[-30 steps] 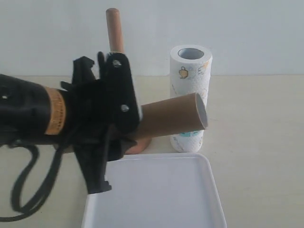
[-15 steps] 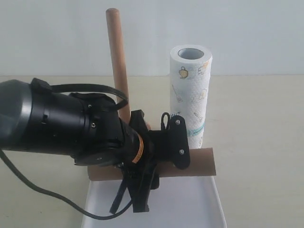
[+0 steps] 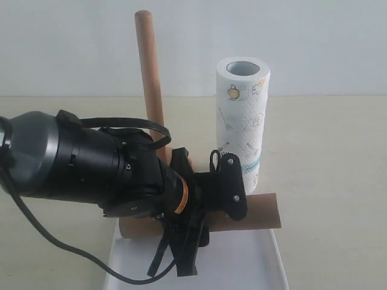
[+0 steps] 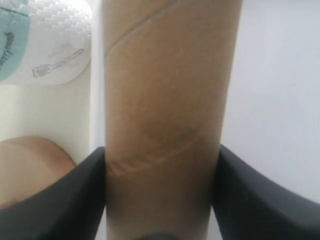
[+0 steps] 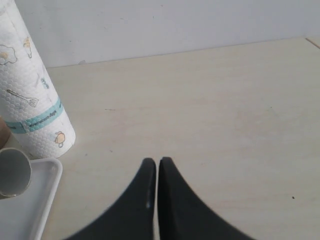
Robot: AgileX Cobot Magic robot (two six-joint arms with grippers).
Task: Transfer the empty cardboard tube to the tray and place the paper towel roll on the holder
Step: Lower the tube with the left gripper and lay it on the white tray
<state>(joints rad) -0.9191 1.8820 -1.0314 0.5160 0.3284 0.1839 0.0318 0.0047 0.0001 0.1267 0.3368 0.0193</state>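
My left gripper (image 3: 222,204) is shut on the empty cardboard tube (image 3: 261,211), which lies level just over the far rim of the white tray (image 3: 254,266). In the left wrist view the tube (image 4: 165,90) fills the gap between both black fingers (image 4: 75,195). The holder's post (image 3: 150,78) stands bare behind my arm, and its round base (image 4: 27,165) shows beside the tube. The paper towel roll (image 3: 242,121) stands upright right of the post. My right gripper (image 5: 158,161) is shut on nothing, over bare table, with the roll (image 5: 35,100) and the tube's open end (image 5: 12,172) off to one side.
My bulky left arm (image 3: 78,163) hides the tray's left part and the holder's base in the exterior view. A pale wall runs behind the beige table (image 3: 332,157). The tray's corner (image 5: 42,195) lies close to the roll's foot.
My left arm has swung down, taking the tube from a raised, tilted pose to level at the tray's far rim. In the last half second it sank slightly lower.
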